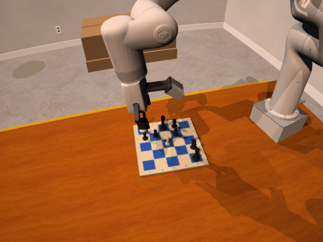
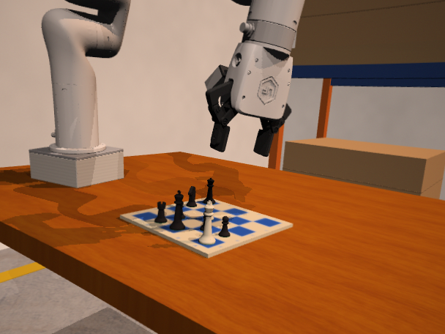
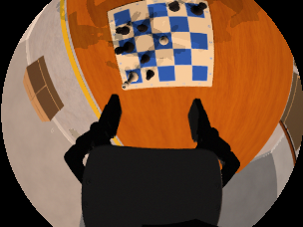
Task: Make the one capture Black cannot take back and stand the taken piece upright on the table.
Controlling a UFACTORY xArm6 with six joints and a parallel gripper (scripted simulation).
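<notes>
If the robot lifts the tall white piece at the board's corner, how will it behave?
The tall white piece probably stays stiff, as its body looks solid. It might tip if bumped, being tall and slim, though its wider base should help.

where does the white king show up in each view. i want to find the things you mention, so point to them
top: upper left corner of the board, mostly hidden behind the claw (image 1: 141, 117) (image 2: 239, 151) (image 3: 155, 107)
exterior: near corner of the board, upright (image 2: 207, 228)
wrist: lower left corner of the board (image 3: 133, 77)
shared landmark: the blue and cream board (image 1: 140, 173) (image 2: 285, 224) (image 3: 210, 50)
</notes>
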